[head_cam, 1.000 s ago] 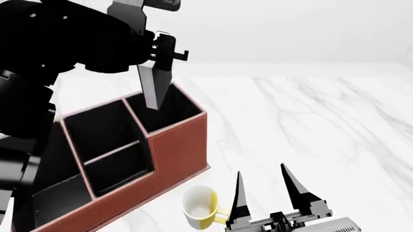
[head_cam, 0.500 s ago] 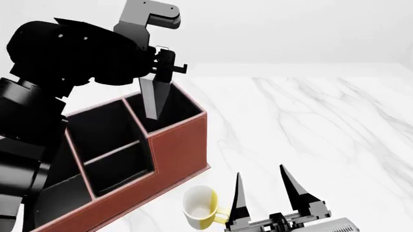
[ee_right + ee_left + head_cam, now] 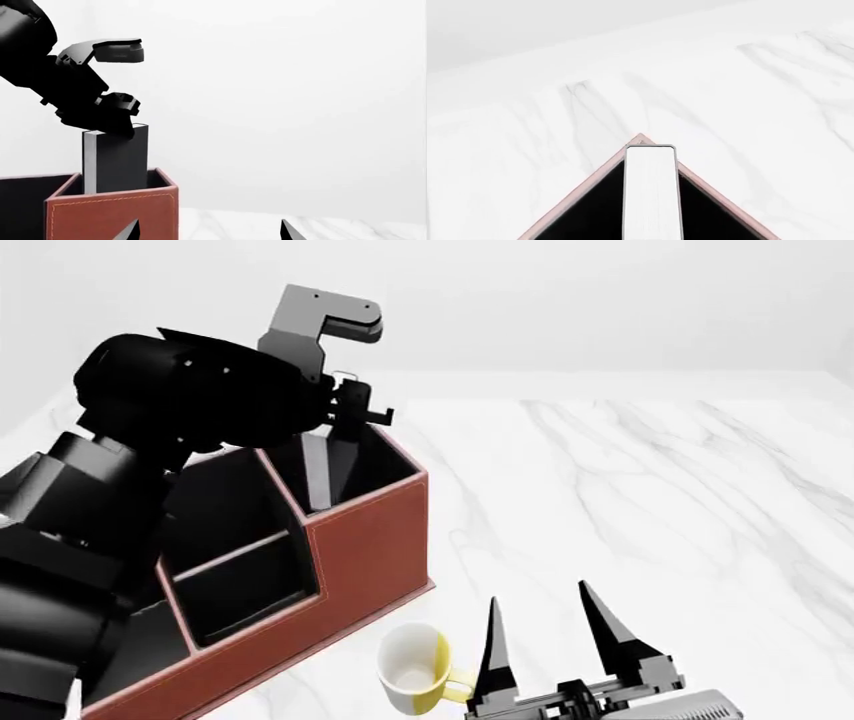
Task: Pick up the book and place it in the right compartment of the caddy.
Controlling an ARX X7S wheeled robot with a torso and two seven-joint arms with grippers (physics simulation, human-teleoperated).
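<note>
Book (image 3: 115, 159) lowered into one caddy (image 3: 360, 540), one mug (image 3: 414, 668) nearby

Mug (image 3: 412, 665) just beside caddy (image 3: 374, 550); open marble tabletop (image 3: 641, 490) rightward.

Left gripper (image 3: 350, 425) points down, clamped; right gripper (image 3: 558, 625) spread.

The caddy (image 3: 360, 540) is showing reddish-brown walls, black lining, pale stitching; the book (image 3: 115, 159) is showing dark grey covers, white page edges; the table (image 3: 641, 490) is showing grey-veined white marble; the mug (image 3: 411, 668) is showing white and yellow.
</note>
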